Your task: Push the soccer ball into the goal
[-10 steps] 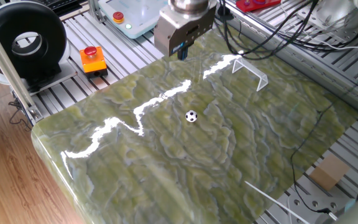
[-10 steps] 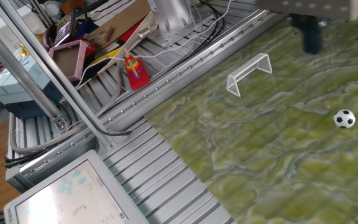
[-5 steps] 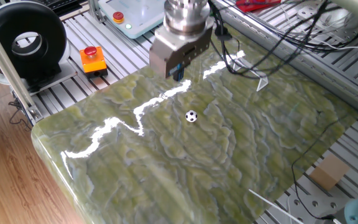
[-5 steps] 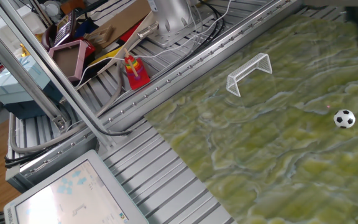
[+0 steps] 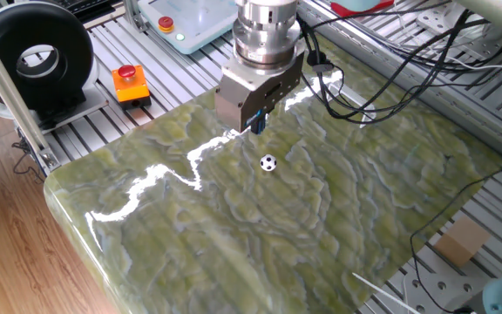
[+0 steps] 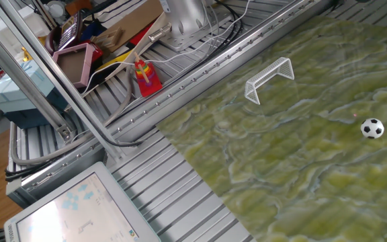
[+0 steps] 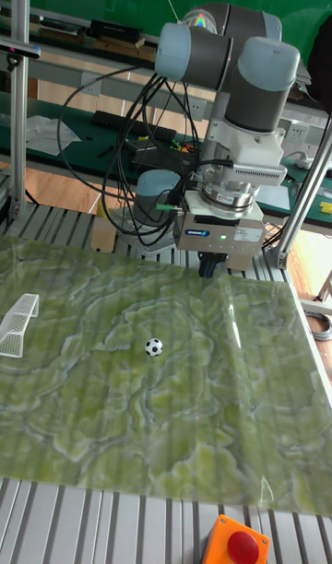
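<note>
Since a second ago the end effector [image 5: 257, 125] has come away from the goal end and down toward the middle of the table [image 5: 234, 235], and it has left the other fixed view altogether; the soccer ball [image 5: 268, 162] has not moved. Its dark fingers hang close together well above the surface, near the ball but apart from it; whether they are fully clenched I cannot tell.

The ball rests on the open middle of the green marbled mat, well apart from the goal [image 6: 269, 78], which stands near the mat's edge by the ribbed aluminium rails. In one fixed view the arm and its black cables hide most of the goal.

A bright streak of glare runs across the glossy mat. Around the table: an orange box with a red emergency button [image 5: 130, 82], a black ring-shaped device [image 5: 33, 54] on the wooden floor side, a red and yellow bottle-like object [image 6: 146, 77] among white cables, and a pale tablet screen [image 6: 79, 212]. In the tall view a green wall stands behind the arm.
</note>
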